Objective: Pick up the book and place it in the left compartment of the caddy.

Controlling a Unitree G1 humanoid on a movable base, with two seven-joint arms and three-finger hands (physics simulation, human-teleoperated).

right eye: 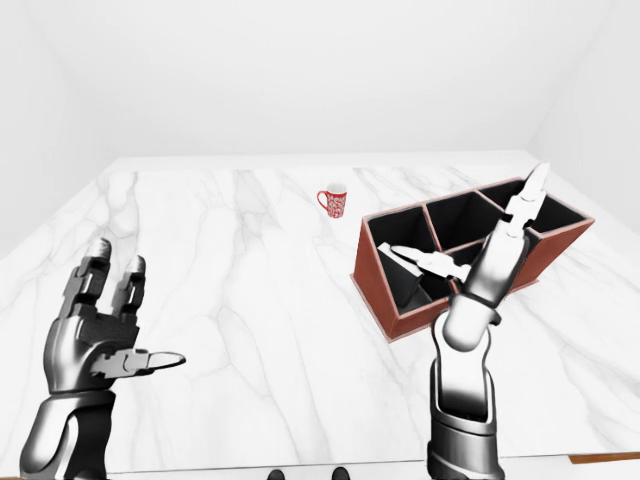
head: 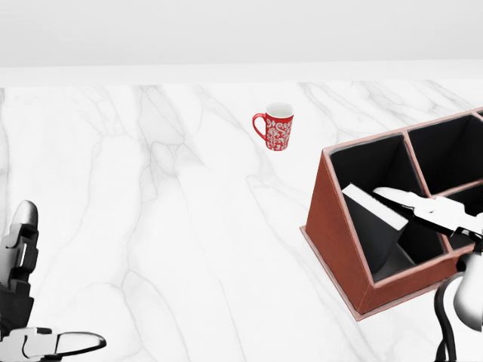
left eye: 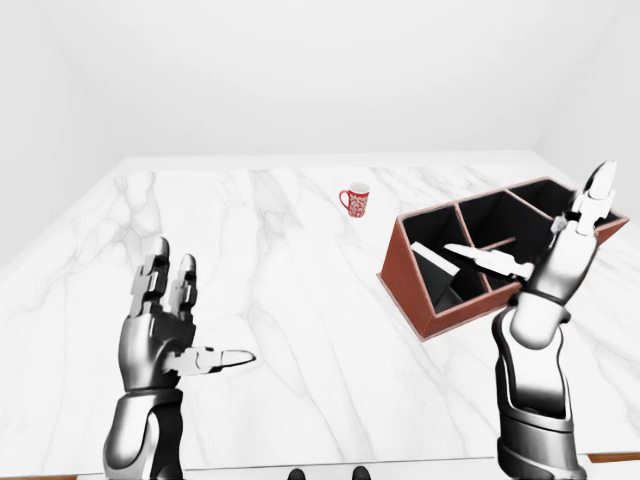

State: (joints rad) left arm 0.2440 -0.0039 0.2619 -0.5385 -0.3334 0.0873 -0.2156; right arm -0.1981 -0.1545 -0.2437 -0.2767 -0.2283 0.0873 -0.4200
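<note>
The caddy (head: 332,226) is a reddish-brown box with dark compartments at the right of the marble table (head: 166,226). The book (head: 375,209), white-edged with a dark cover, leans tilted inside the caddy's left compartment. My right hand (left eye: 545,245) is open above the caddy, thumb (head: 423,211) stretched over the left compartment and fingers (left eye: 597,190) pointing up; it does not hold the book. My left hand (left eye: 175,320) is open and empty, raised above the table at the lower left, far from the caddy.
A red mug with a white pattern (head: 277,126) stands on the table up and left of the caddy. The table's near edge runs along the bottom of the eye views (left eye: 400,465). White walls lie behind.
</note>
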